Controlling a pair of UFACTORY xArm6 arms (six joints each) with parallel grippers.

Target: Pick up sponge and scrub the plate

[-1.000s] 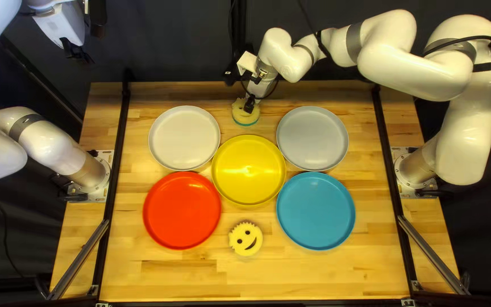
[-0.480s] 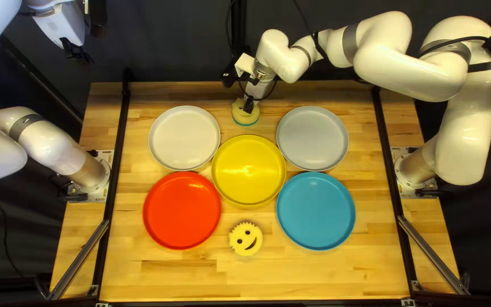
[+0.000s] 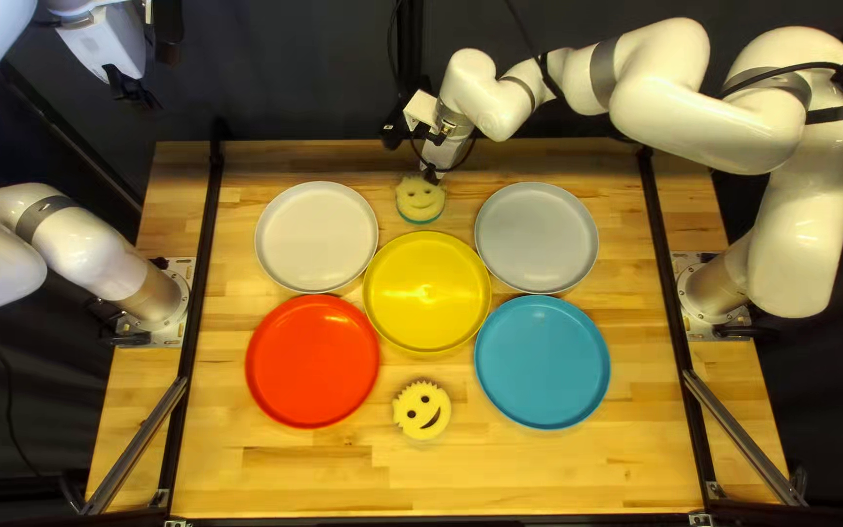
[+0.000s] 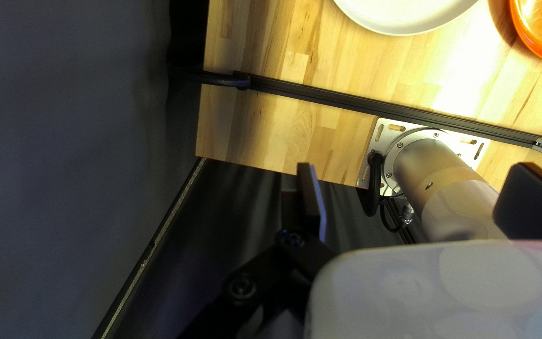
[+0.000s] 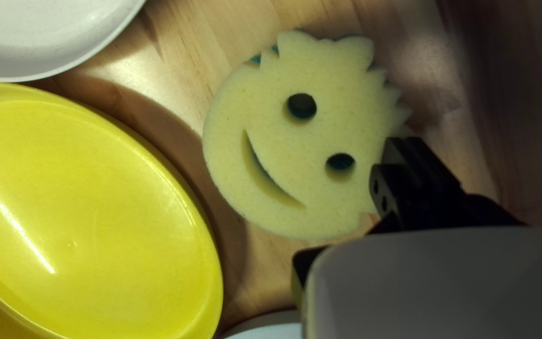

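1. The sponge (image 3: pixel 421 203) is at the table's far middle, face up, just beyond the yellow plate (image 3: pixel 427 291) and between the white (image 3: pixel 316 237) and grey (image 3: pixel 537 238) plates
2. The right gripper (image 3: pixel 432 177) reaches the sponge's far edge; whether it is open or clamped I cannot tell
3. The left gripper (image 3: pixel 134 94) hangs beyond the far left corner, fingers wide apart
4. A second sponge (image 3: pixel 421 425) lies on the near side, between the red (image 3: pixel 312 361) and blue (image 3: pixel 541 362) plates

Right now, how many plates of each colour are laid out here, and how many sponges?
White plate: 1
Grey plate: 1
Yellow plate: 1
Red plate: 1
Blue plate: 1
Smiley sponges, far and near: 2
Total: 7
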